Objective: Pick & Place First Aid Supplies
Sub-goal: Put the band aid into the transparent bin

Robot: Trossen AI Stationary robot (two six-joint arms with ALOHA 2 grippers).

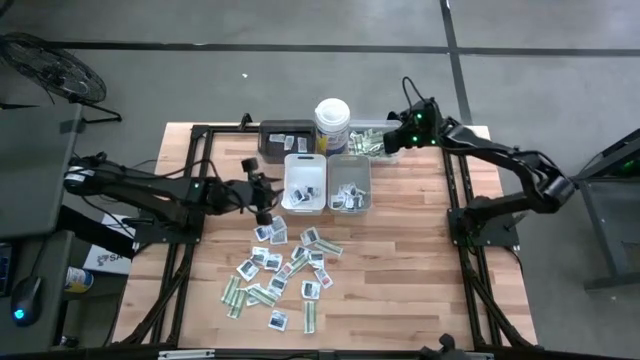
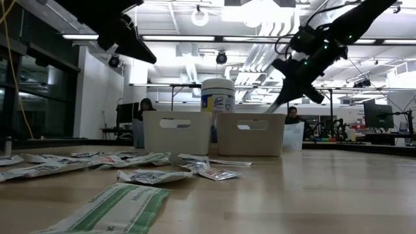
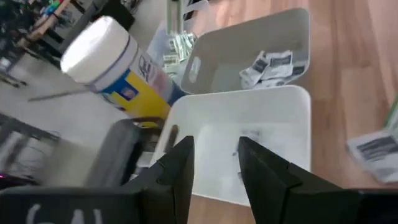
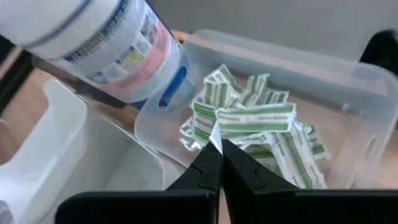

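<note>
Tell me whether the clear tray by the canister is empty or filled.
Partly filled: the clear plastic tray holds a loose heap of green-and-white strip packets, with bare floor showing around them.

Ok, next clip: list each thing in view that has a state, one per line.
Left end effector: open, empty, above the white tray.
Right end effector: shut on a green strip, over the clear tray.
White tray: few sachets inside.
Grey tray: several sachets inside.
Clear tray: heap of green strips.
Canister: upright, lid on.
Loose packets: scattered on the table.
</note>
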